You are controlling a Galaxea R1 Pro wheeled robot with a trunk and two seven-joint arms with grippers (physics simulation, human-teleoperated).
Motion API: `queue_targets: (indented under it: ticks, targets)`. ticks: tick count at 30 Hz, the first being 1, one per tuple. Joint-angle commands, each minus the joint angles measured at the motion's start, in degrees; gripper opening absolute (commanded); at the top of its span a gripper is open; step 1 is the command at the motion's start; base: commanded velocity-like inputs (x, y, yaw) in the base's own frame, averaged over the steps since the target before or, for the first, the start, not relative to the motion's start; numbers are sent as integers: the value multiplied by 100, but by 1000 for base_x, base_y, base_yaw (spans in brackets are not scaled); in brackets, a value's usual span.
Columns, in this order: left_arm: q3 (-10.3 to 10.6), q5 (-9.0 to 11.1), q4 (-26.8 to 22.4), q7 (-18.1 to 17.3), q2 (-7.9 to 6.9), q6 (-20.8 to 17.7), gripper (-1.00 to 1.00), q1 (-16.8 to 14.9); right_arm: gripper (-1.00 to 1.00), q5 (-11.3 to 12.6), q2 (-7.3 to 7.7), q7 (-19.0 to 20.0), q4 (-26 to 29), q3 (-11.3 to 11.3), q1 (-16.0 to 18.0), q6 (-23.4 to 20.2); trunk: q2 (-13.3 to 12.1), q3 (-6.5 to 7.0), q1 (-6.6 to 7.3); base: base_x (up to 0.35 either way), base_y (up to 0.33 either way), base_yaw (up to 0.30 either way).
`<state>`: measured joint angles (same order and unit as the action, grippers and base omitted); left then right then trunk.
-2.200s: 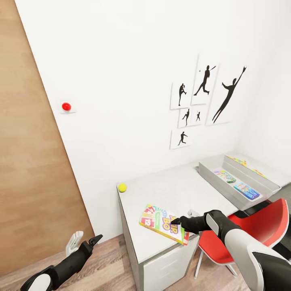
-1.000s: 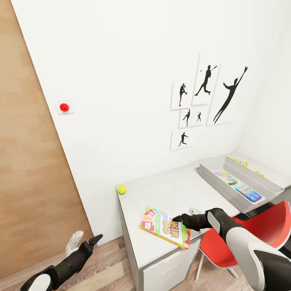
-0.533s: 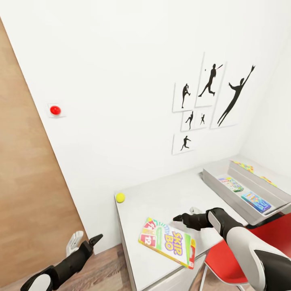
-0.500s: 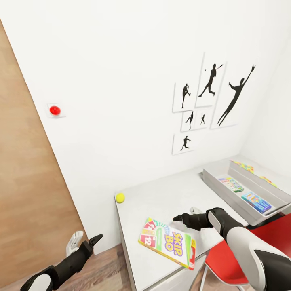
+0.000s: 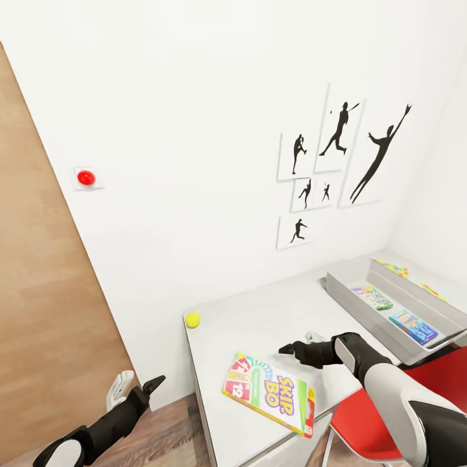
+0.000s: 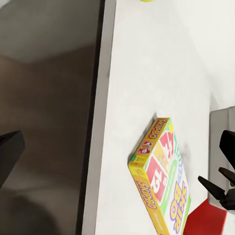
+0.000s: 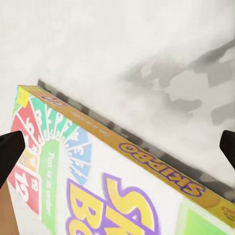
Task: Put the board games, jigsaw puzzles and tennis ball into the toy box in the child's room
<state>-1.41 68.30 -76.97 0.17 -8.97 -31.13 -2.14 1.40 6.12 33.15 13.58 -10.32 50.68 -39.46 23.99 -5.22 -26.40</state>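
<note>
Now that my right gripper (image 5: 293,349) has let go and stands open just above the table (image 5: 272,311), the Skip-Bo game (image 5: 269,392) lies flat near the front edge, apart from my fingers. It is not in the toy box (image 5: 363,305) yet.
</note>
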Motion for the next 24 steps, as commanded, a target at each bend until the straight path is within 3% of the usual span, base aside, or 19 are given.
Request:
queue_targets:
  ticks: [1, 6, 15, 24]
  targets:
    - [-8, 26, -2, 2, 1, -33, 100, -5, 100, 13, 2, -2, 7, -22, 6, -46, 12, -13, -4, 11, 0, 0]
    - [-8, 25, -4, 1, 1, -33, 100, -4, 100, 14, 5, -61, 1, -22, 11, -50, 12, -13, -4, 7, 0, 0]
    - [-8, 25, -7, 1, 1, -33, 100, -6, 100, 24, -44, -642, -63, -33, 10, -52, 12, -13, -4, 3, 0, 0]
    - [-4, 25, -7, 1, 1, -33, 100, -6, 100, 26, -72, -889, -156, -31, -10, -53, 12, -13, -4, 0, 0, 0]
